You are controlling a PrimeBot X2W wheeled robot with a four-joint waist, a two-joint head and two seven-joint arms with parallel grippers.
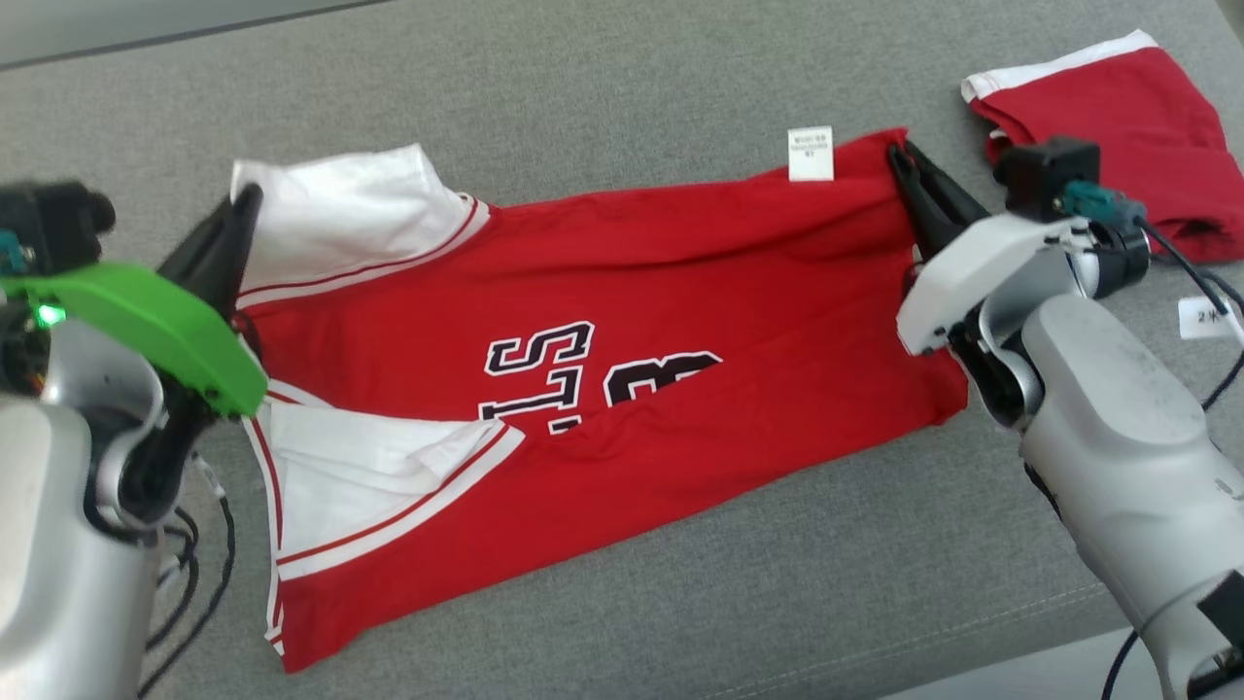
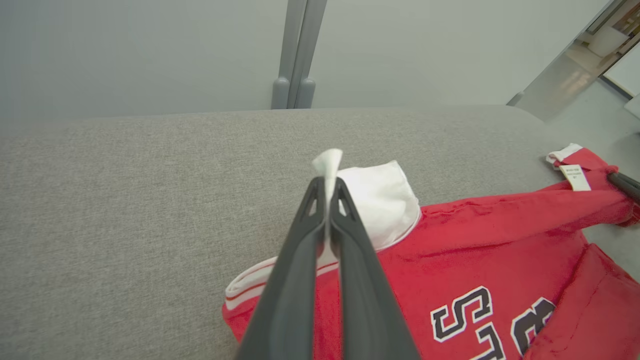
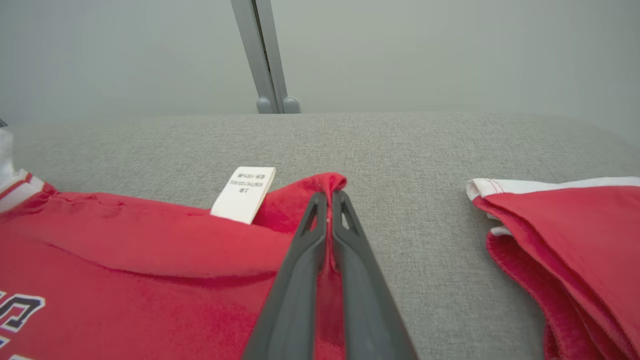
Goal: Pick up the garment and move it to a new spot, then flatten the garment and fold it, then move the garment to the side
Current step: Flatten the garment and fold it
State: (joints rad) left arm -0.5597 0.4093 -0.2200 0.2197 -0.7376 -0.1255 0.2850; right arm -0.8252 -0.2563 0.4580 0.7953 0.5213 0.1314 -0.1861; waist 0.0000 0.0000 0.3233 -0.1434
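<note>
The red jersey point(image 1: 622, 321) lies stretched sideways across the grey upholstered surface point(image 1: 583, 87), with its white shoulder panels toward the robot's left and its hem toward the right. On its front is black lettering point(image 1: 539, 374) outlined in white and lying sideways to the head camera. An S and a T can be made out, and the next rounded character is cut off by a fold in the cloth. A white care label point(image 1: 811, 154) sticks up from the far edge near the hem. The right wrist view brings it close enough to show several lines of print, but they are too small to read. The left gripper point(image 1: 243, 209) is closed on the white fabric at the far shoulder, and a tuft of that fabric pokes out past its fingertips in the left wrist view. The right gripper point(image 1: 899, 156) is pinched on the red corner of the hem just beside the label. A second red garment point(image 1: 1118, 117) with a white band lies bunched to the far right, apart from the jersey. A small white tag point(image 1: 1205, 318) near the right arm's cable carries marks I cannot read. Both wrist views take in a grey post point(image 2: 295, 60) against the pale wall behind the surface.
</note>
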